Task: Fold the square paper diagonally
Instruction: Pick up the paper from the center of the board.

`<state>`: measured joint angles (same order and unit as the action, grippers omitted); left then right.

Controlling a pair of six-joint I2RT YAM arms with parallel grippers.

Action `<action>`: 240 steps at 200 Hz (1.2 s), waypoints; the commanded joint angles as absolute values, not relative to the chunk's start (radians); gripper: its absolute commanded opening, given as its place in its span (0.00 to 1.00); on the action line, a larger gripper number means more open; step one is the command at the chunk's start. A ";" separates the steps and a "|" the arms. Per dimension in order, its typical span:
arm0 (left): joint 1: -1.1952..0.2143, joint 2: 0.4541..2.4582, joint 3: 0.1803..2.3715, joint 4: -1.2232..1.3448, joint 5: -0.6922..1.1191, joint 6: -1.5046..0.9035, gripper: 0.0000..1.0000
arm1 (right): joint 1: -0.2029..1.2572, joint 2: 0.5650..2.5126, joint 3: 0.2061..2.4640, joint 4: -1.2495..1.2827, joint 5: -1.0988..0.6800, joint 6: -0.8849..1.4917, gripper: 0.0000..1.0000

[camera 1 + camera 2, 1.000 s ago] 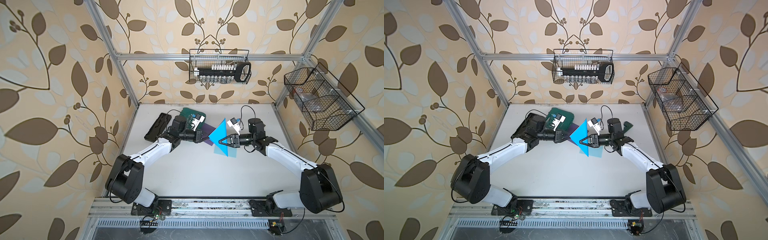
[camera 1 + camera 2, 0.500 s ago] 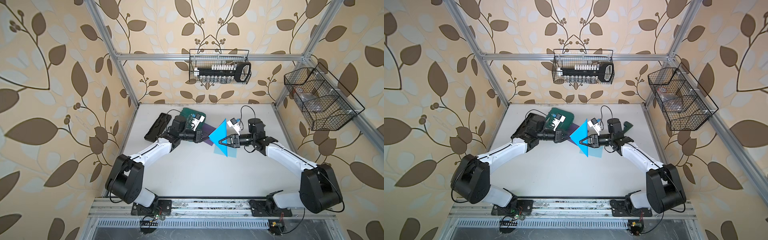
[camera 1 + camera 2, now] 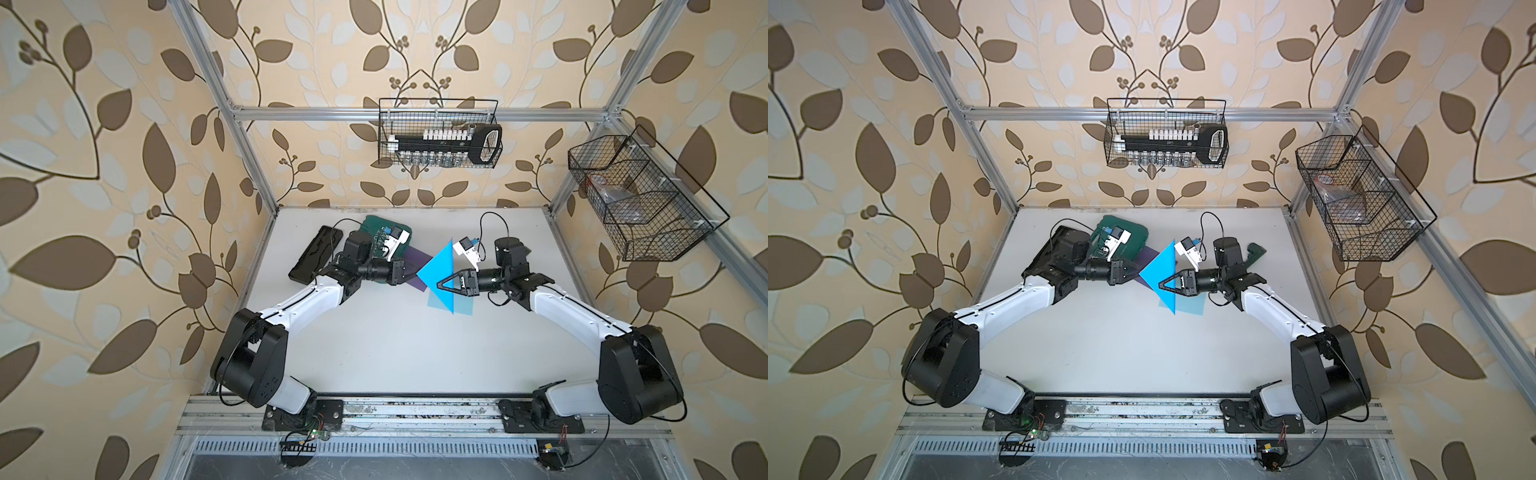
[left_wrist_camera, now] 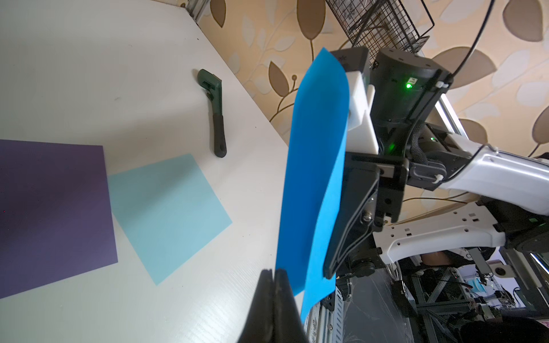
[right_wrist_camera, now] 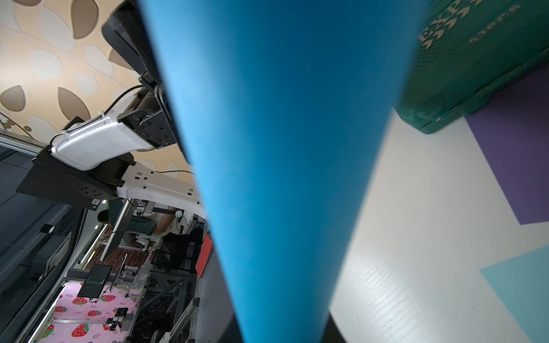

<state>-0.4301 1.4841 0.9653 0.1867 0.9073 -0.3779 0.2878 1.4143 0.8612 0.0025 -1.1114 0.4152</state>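
The square paper (image 3: 438, 270) (image 3: 1163, 266) is bright blue and hangs above the table between both arms, bent over into a triangle in both top views. My left gripper (image 3: 411, 275) (image 4: 273, 271) is shut at the triangle's apex, where the paper's corners meet. My right gripper (image 3: 438, 286) (image 3: 1160, 286) reaches in from the opposite side with a finger on each face of the bowed paper. In the right wrist view the paper (image 5: 282, 148) fills the gap between those fingers. In the left wrist view two layers of the paper (image 4: 315, 178) curve upward.
A purple sheet (image 4: 53, 208) and a pale blue sheet (image 4: 169, 213) (image 3: 463, 305) lie flat under the arms. A green case (image 3: 382, 232) sits behind the left wrist, a green wrench (image 4: 215, 112) behind the right arm, a black slab (image 3: 316, 257) at the far left.
The right gripper's fingers have drawn slightly closer together on the paper. Both arms and the paper stay where they were.
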 commanded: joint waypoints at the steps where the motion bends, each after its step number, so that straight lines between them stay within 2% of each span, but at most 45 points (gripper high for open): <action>1: -0.419 1.450 0.962 0.228 0.905 -0.391 0.02 | 0.294 1.430 0.861 0.000 -1.123 0.406 0.19; 36: -0.417 1.449 0.960 0.227 0.887 -0.396 0.08 | 0.290 1.418 0.856 0.012 -1.102 0.425 0.15; 85: -0.398 1.373 0.924 0.147 0.698 -0.390 0.41 | 0.270 1.423 0.851 -0.010 -1.030 0.456 0.11; 116: -0.388 1.318 0.918 0.040 0.523 -0.396 0.54 | 0.267 1.440 0.843 -0.066 -0.976 0.437 0.12; 143: -0.388 1.290 0.911 -0.013 0.502 -0.392 0.52 | 0.273 1.459 0.810 -0.031 -0.951 0.465 0.12; 167: -0.388 1.290 0.888 -0.018 0.551 -0.392 0.43 | 0.298 1.492 0.788 0.007 -0.921 0.488 0.13; 240: -0.390 1.313 0.750 0.051 0.592 -0.432 0.27 | 0.413 1.625 0.765 0.124 -0.811 0.598 0.14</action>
<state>-0.3912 1.3178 0.7731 0.0006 0.5690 -0.4316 0.3870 1.5845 0.7795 0.0544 -0.8631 0.5385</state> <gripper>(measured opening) 0.283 0.136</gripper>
